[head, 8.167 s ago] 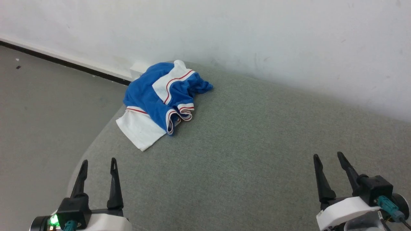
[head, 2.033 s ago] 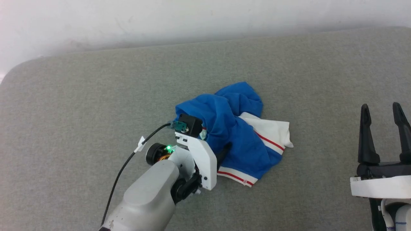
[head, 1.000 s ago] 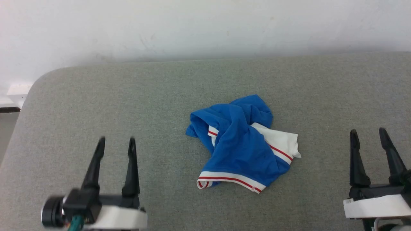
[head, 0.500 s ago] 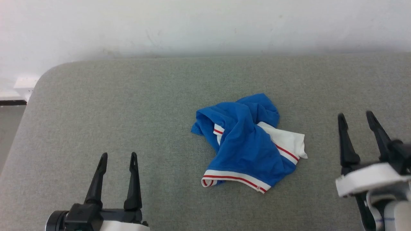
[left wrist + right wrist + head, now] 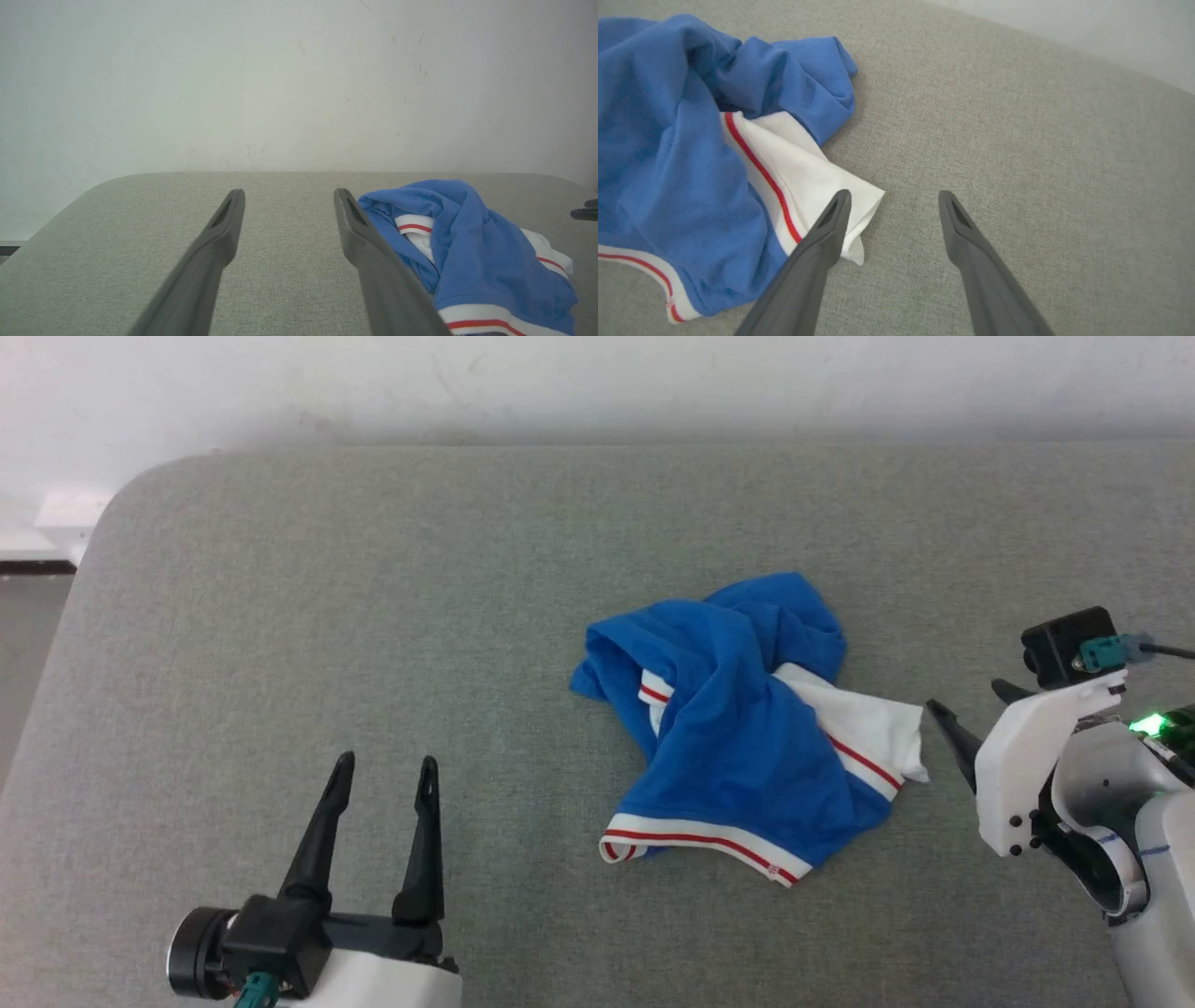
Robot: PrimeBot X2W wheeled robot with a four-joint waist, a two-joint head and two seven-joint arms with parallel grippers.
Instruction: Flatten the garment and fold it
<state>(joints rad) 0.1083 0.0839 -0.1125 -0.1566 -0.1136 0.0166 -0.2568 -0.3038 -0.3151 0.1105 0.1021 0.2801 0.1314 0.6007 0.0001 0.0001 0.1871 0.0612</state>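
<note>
Starting with the head view, the garment [image 5: 738, 737] is found crumpled in a heap on the table [image 5: 280, 616], between the two claws. The right claw [image 5: 963, 695] is tilted toward the heap with its jaws spread wide and empty. Its fingertips stand just beside the white sleeve [image 5: 878, 737] that juts from the heap on that side. The left claw [image 5: 387, 759] is also wide and empty, well apart from the heap. The garment lies ahead of it and to its right. The right arm is therefore judged the nearer one.

In the left wrist view, bare table is seen between the fingers of the left claw [image 5: 289, 191]. The garment [image 5: 467, 242] lies wholly to the right of the fingers.

In the right wrist view, the garment [image 5: 668, 163] lies to the left of the right claw [image 5: 894, 192]. The white sleeve [image 5: 808, 186] extends from the blue heap toward the claw, its red stripe running across that axis. The sleeve's corner is overlapped by the view's left finger; contact cannot be told. The gap between the jaws lies over bare table just right of that corner. A small shift toward the sleeve is judged necessary before a grip.
</note>
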